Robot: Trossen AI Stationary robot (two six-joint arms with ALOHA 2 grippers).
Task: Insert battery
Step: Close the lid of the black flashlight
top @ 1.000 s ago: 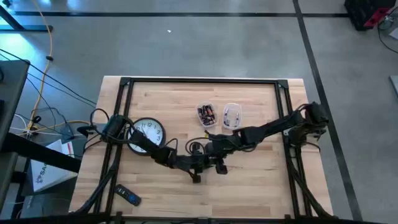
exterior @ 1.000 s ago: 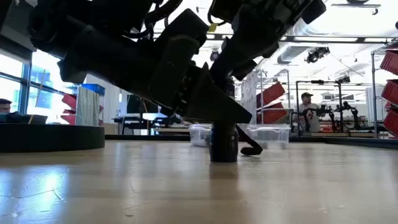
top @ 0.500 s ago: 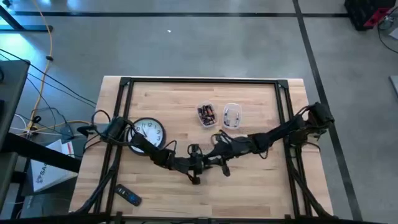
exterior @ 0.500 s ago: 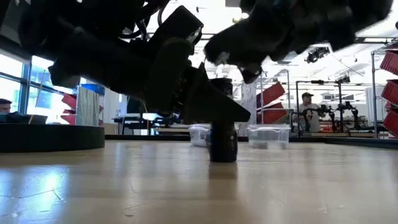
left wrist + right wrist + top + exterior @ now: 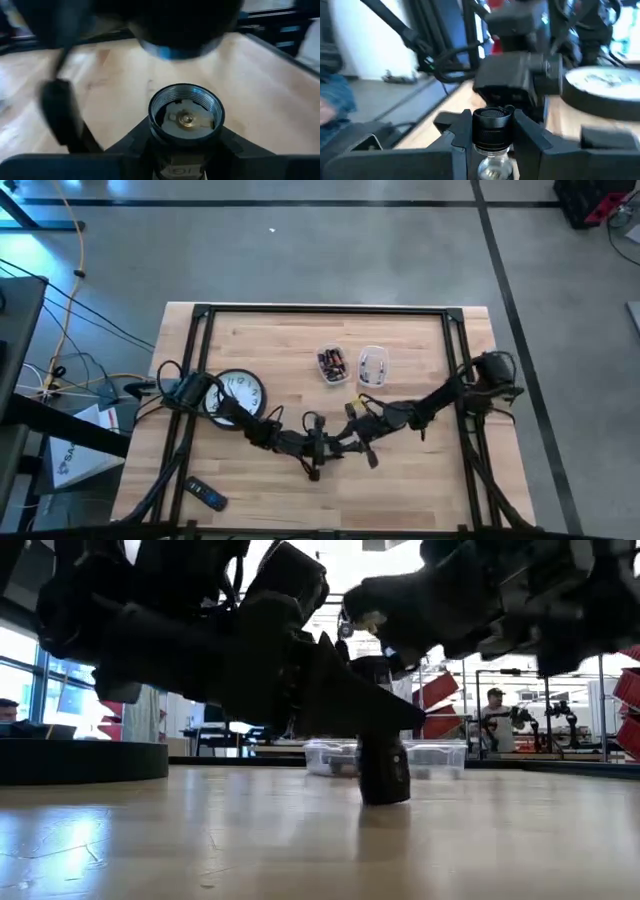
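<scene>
A black flashlight body (image 5: 385,770) stands on the table, its threaded mouth (image 5: 186,116) open upward, with a metal contact showing inside. My left gripper (image 5: 312,450) is shut on it. My right gripper (image 5: 342,440) hovers just above it, shut on a black ribbed cap (image 5: 492,125) with a clear bulb-like part (image 5: 492,167) behind it. In the left wrist view the cap shows as a dark blurred round thing (image 5: 182,30) over the mouth. Loose batteries lie in a clear tub (image 5: 332,364). I cannot tell whether a battery sits in the body. My left gripper pinches the body's upper part, just below the threaded mouth (image 5: 152,134), between its two fingers (image 5: 131,142). The fingers slant down from the table's left. The body stands with its lower end (image 5: 385,798) on the table, leaning slightly. My right gripper pinches the cap's ribbed sides (image 5: 476,131) between its two fingers (image 5: 457,137). The cap is lifted clear, close above the body's open mouth.
A round clock (image 5: 238,393) lies at the left. A second clear tub (image 5: 372,366) stands beside the battery tub at the middle far side. A small black device (image 5: 205,495) lies near the front left corner. A person (image 5: 492,708) shows in the room beyond.
My right gripper has come down and toward the flashlight body with the cap, and now hangs close over its mouth. The body, still held by my left gripper, has slid a little toward the table's right and leans slightly.
</scene>
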